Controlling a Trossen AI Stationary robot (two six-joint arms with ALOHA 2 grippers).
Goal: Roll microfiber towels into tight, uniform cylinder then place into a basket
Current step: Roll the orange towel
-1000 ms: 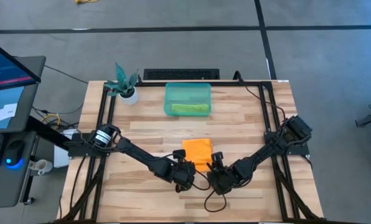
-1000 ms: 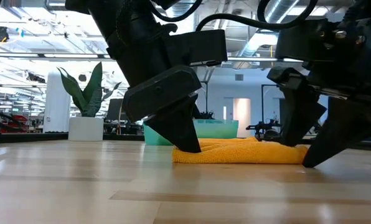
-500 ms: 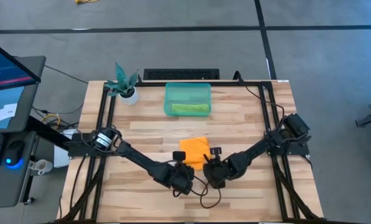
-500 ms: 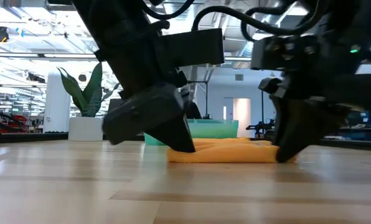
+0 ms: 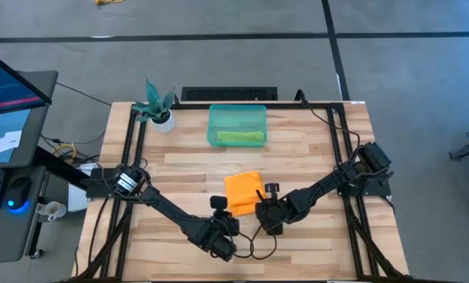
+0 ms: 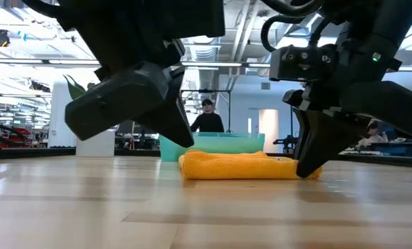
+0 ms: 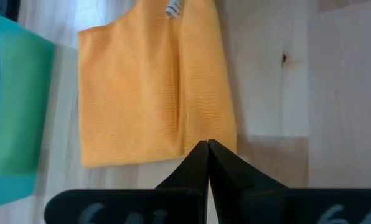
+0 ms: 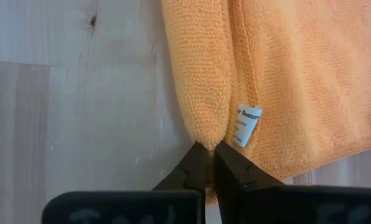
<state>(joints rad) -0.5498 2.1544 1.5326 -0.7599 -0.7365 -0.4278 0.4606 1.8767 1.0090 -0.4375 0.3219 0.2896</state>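
The orange towel (image 5: 243, 192) lies flat near the table's middle, one side folded over into a thick ridge (image 8: 201, 74); a white label (image 8: 248, 124) lies beside the ridge. My right gripper (image 5: 264, 211) is shut at the towel's near right corner. My left gripper (image 5: 219, 206) is shut just off the towel's near edge (image 7: 142, 158), its tips a little above the table (image 6: 182, 142). The lime green towel (image 5: 239, 137) lies rolled inside the teal basket (image 5: 237, 112) at the far middle. My left gripper's shut tips (image 7: 207, 146) stand at the towel's near edge; I cannot tell whether they touch it. My right gripper's shut fingertips (image 8: 204, 155) meet the right end of the folded ridge (image 8: 205, 135), slanting down from the table's near right. The towel lies on the table (image 6: 251, 166); whether cloth is between the tips I cannot tell.
A white pot with a teal plant (image 5: 157, 108) stands at the far left corner. Black frame rails (image 5: 346, 149) run along the table's left and right sides. A person (image 6: 207, 117) shows in the room beyond the basket (image 6: 220, 142).
My right gripper has gone toward the table's left, and the orange towel has slid left and turned a little with it. My left gripper has risen slightly off the table.
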